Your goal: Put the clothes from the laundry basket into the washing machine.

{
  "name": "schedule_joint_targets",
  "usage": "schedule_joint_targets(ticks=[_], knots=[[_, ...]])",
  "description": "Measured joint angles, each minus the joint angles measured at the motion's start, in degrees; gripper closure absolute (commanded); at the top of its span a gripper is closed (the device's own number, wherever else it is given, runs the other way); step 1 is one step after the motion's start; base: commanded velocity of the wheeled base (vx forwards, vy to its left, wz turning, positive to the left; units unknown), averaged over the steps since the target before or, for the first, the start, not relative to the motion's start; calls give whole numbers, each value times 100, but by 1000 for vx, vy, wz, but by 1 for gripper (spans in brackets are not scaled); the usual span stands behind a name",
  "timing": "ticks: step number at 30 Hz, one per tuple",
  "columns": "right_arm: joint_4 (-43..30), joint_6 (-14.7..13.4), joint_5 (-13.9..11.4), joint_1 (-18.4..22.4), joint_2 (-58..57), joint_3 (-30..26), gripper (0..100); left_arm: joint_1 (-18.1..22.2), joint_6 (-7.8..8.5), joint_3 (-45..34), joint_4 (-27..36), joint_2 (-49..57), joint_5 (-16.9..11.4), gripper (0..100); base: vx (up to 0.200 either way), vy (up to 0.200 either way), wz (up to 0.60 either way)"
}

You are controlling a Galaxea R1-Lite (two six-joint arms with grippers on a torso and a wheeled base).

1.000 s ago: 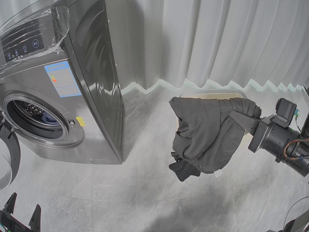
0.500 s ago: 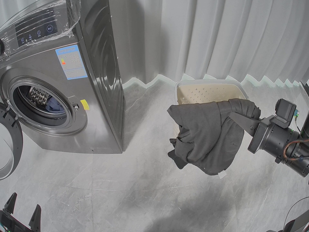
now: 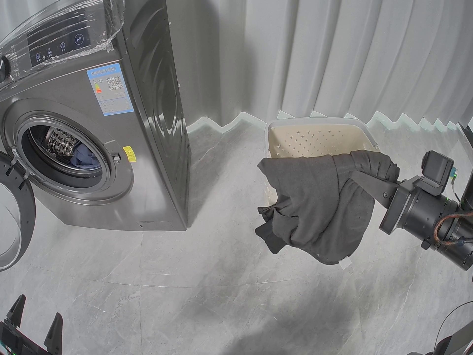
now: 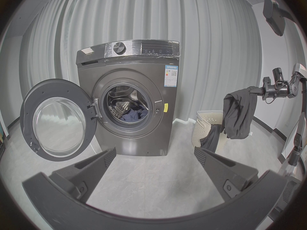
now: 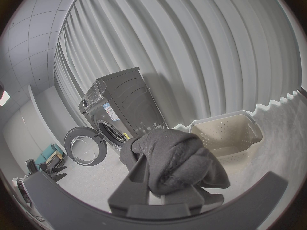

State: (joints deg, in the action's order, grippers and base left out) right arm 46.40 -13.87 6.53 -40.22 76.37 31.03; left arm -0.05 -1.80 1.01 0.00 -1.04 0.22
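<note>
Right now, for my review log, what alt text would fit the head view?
The right gripper holds a dark grey garment hanging clear of the floor by the beige laundry basket. To the left stands the washing machine, its door open, with blue clothing in the drum.

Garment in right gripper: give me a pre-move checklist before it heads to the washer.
1. Grip: ok, right gripper shut on a bunched fold of the garment.
2. Access: ok, washer door swung wide open.
3. Drum: ok, drum opening unobstructed; blue clothes lie low inside.
4. Snag: cannot tell, garment's tail hangs at the basket wall, touching or not.
5. Path: ok, floor between basket and washer is bare.
6. Other arm: ok, left gripper open, empty, low, away from the garment.
</note>
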Motion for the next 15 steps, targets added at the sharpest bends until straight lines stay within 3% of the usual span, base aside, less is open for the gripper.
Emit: schedule_joint_targets(ticks=[15], knots=[[5, -2, -2, -5, 0, 26, 100, -2, -2, 0, -2, 0, 0, 0, 0, 200, 0]])
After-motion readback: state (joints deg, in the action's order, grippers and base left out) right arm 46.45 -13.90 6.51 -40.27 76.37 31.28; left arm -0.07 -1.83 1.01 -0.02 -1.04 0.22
